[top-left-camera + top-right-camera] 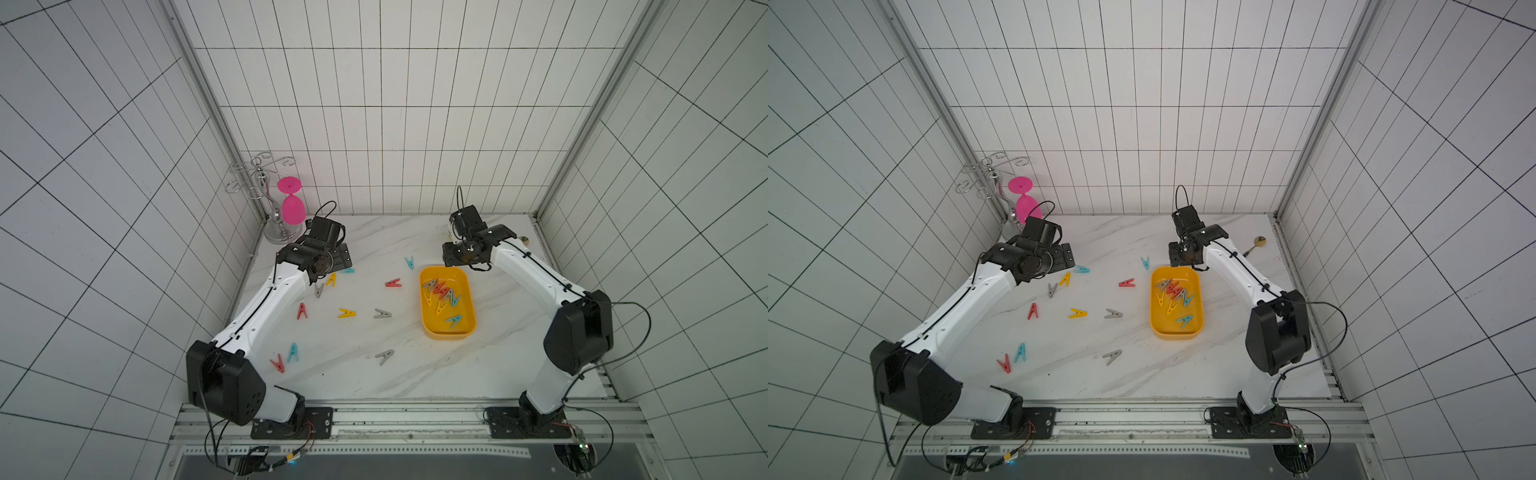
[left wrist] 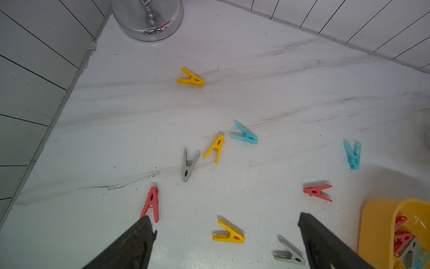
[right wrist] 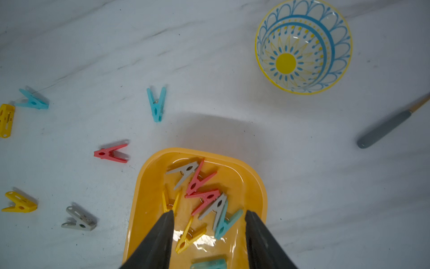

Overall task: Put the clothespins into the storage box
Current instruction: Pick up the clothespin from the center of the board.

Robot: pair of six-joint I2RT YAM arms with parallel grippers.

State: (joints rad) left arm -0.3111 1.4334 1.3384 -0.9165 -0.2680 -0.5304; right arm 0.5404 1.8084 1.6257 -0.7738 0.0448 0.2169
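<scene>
I count about 8 small A-shaped plastic clothespins (image 3: pixel 200 179) in the shallow yellow-orange storage box (image 3: pixel 200 152), 11-plus outside; left gripper (image 2: pixel 224 216) and right gripper (image 3: pixel 209 212) gape empty.

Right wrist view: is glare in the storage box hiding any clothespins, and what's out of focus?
Right wrist view: a white glare patch lies on the storage box floor beside a yellow clothespin and hides nothing; the teal clothespin at the frame edge and the grey handle look soft.
</scene>
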